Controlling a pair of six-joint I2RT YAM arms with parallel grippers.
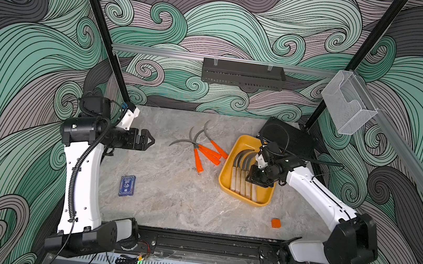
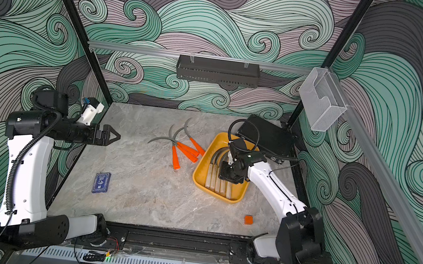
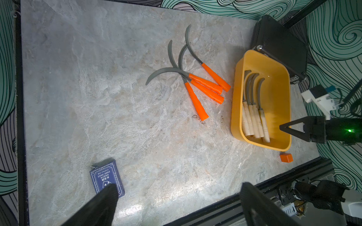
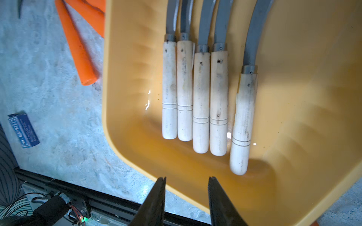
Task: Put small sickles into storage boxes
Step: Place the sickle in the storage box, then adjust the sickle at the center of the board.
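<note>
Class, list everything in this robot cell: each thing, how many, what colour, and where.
Shallow plastic tray: one, yellow-orange, right side.
Wooden-handled sickles: five, grey blades, in the tray.
Orange-handled sickles: four, grey blades, on the table.
Ribbed case: one, black, behind tray.
Card box: one, blue, left side.
Small cube: one, orange, by right arm.
Slotted shelf: one, black, back rail.
Plastic bin: one, clear, right rail.
Left claw: black, open, empty.
Right claw: black, open, over tray.

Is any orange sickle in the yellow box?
No, the yellow box holds only wooden-handled sickles; the orange-handled sickles lie on the table.
</note>
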